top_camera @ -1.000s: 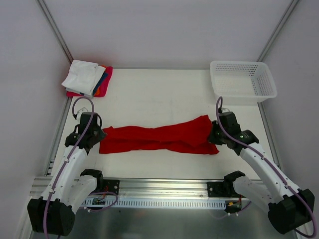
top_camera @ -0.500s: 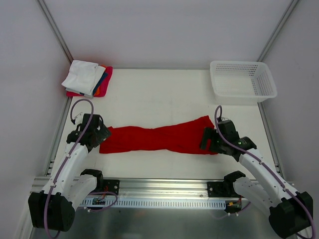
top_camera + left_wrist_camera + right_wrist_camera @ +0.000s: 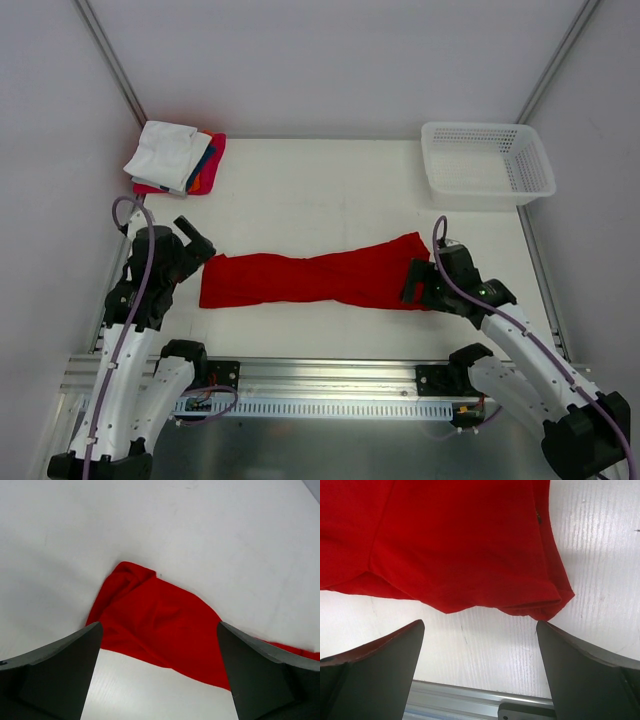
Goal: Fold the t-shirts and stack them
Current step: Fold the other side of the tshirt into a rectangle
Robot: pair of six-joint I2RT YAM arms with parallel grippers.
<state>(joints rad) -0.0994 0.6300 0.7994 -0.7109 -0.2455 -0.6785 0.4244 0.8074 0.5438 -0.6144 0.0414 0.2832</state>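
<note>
**Red shirt released, both tools wide**

Shirt: one red t-shirt (image 3: 315, 280), plain bright cloth. It lies as a long band running left to right across the near half of the table (image 3: 320, 190). It is pinched narrower near the middle and fans out wider at the right end. The surface shows soft creases. The left end is bunched into a small rolled corner in the left wrist view. The right end shows a curved hem and one folded corner in the right wrist view.

Tools: the left tool (image 3: 198, 240) is spread wide, holds nothing, and sits just off the shirt's left edge, not touching it. The right tool (image 3: 415, 283) is also spread wide and holds nothing. It hangs over the shirt's right end, and bare table shows between its fingers.

Change from a second ago: both tools were then closed at the two ends of the cloth. Now both are open. The left arm has pulled back toward the left wall and lifted clear. The right arm has drawn slightly nearer its base. The shirt lies flatter, with its right end less raised.

Count:
- Spread shirts: one.
- Stack of folded shirts (image 3: 175, 157): one, at the far left corner. White is on top, with blue, orange and pink-red edges showing beneath, so four colours.
- Basket (image 3: 488, 162): one white mesh basket, far right.
- Arms: two.
</note>
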